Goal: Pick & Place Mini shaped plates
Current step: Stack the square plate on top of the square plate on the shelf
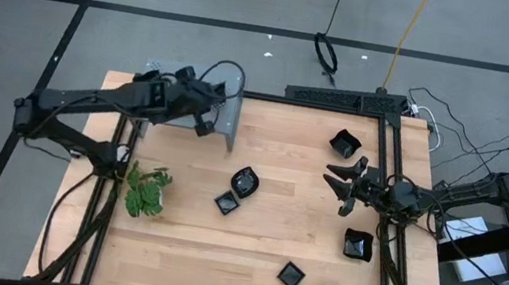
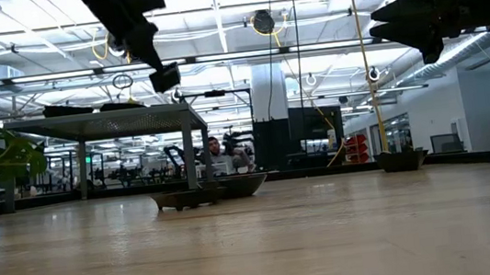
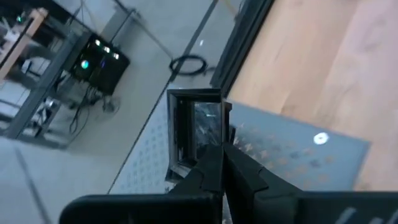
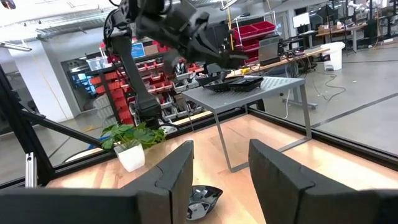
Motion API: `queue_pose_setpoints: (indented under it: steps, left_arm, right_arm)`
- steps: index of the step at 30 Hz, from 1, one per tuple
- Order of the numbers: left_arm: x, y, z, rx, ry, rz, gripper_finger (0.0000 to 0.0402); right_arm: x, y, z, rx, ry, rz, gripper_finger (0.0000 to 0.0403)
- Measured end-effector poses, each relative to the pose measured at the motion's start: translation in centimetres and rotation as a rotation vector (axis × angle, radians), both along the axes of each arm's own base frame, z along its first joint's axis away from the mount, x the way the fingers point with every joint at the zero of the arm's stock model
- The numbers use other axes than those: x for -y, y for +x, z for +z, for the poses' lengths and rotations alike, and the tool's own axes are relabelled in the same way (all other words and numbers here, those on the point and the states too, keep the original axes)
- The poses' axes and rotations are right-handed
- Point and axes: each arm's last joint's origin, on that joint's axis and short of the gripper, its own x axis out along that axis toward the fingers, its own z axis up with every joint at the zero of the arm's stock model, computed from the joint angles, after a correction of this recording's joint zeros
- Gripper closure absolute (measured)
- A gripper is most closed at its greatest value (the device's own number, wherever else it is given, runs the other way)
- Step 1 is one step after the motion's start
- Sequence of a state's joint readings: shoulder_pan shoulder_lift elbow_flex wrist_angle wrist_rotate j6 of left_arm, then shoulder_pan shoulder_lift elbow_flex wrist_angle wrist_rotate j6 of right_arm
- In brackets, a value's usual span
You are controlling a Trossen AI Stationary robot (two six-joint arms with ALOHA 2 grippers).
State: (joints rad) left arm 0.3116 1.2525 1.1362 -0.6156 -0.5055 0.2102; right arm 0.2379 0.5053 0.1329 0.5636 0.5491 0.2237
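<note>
Our left gripper is shut on a small plate above the grey shelf, upper left of the high view; we should lower it flat before releasing. Our right gripper waits open and empty, with loose plates mid-table.

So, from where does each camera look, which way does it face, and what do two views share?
High view: overhead, straight down on the table; both arms show.
Low view: at tabletop height, level across; arms overhead.
Left wrist view: above the grey shelf; the shut left gripper shows.
Right wrist view: across the table; the open right gripper shows.
Shared: the plant is in the high and right wrist views.
</note>
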Motion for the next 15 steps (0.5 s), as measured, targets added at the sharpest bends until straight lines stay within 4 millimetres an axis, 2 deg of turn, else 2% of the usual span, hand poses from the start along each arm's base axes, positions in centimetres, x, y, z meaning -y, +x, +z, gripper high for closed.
queue_pose_setpoints:
  steps: [8,15]
  left_arm:
    - [-1.2,0.9,-1.5,-0.101,0.044,0.064,0.0395]
    - [-1.0,1.0,-1.5,-0.057,0.013,0.09,0.0392]
  right_arm:
    - [0.0,0.0,0.0,0.0,0.0,0.0,0.0261]
    - [0.0,0.0,0.0,0.0,0.0,0.0,0.0261]
